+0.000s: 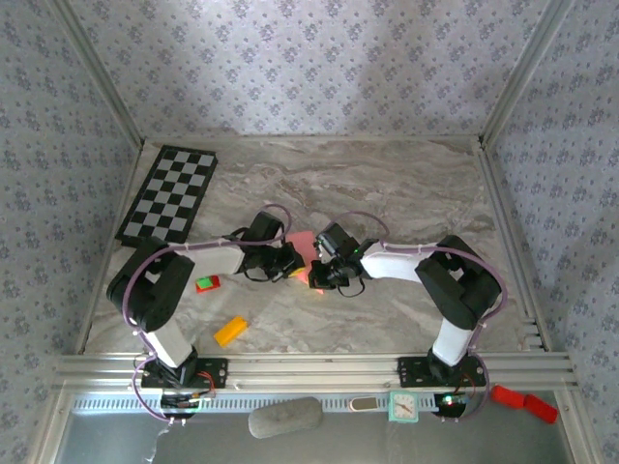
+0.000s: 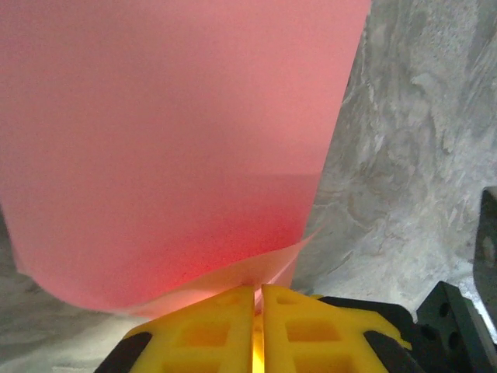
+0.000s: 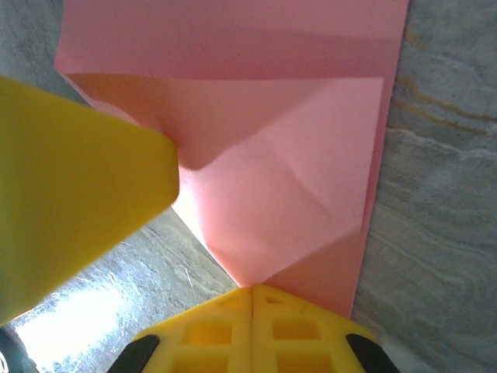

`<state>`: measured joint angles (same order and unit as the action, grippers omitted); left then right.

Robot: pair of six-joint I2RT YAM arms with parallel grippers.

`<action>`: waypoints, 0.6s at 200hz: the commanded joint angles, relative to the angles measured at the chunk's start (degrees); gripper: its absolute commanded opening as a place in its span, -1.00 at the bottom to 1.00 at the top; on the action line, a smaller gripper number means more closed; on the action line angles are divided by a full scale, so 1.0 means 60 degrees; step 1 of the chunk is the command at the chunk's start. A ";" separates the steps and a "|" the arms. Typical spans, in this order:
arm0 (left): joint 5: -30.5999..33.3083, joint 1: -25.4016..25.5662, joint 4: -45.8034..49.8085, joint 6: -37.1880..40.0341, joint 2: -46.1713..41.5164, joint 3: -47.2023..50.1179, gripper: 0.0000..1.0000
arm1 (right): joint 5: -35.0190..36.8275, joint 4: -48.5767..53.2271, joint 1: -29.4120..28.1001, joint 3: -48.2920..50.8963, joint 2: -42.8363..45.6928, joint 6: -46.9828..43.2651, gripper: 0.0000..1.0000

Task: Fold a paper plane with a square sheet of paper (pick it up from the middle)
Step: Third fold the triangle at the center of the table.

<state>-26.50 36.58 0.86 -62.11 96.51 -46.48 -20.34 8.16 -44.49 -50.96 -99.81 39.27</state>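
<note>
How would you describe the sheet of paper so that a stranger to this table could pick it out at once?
Start at the marble table and go to its middle, where the left gripper and the right gripper meet. The right one is shut and the left one is closing on the square sheet of paper there. It is thin, salmon-pink and creased, unlike the orange block and red-and-green block to its left.

A robot test cell in a lab: a marble-patterned table (image 1: 406,184) boxed in by wallpapered panels (image 1: 319,58), a left arm (image 1: 160,290) and right arm (image 1: 455,280) bolted to an aluminium rail (image 1: 309,367) at 6 o'clock, and a checkerboard (image 1: 169,193) at 10 o'clock.
</note>
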 commanded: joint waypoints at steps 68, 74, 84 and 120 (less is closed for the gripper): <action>0.0125 0.0127 0.0273 0.0361 0.0554 -0.0134 -0.84 | -0.0074 0.0559 0.0038 -0.0159 -0.0183 -0.0009 -1.00; 0.0150 0.0118 0.0288 0.0365 0.0594 -0.0132 -0.84 | -0.0114 0.0508 0.0038 -0.0166 -0.0139 -0.0025 -1.00; 0.0183 0.0129 0.0310 0.0389 0.0630 -0.0147 -0.85 | -0.0219 0.0413 0.0061 -0.0187 -0.0051 -0.0066 -1.00; 0.0299 0.0109 0.0458 0.0432 0.0717 -0.0156 -0.86 | -0.0638 -0.0025 0.0085 -0.0199 0.0522 -0.0339 -0.97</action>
<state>-26.13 37.15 1.50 -60.82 99.13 -46.46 -21.80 8.14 -44.21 -51.07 -99.63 39.00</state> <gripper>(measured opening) 0.072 0.056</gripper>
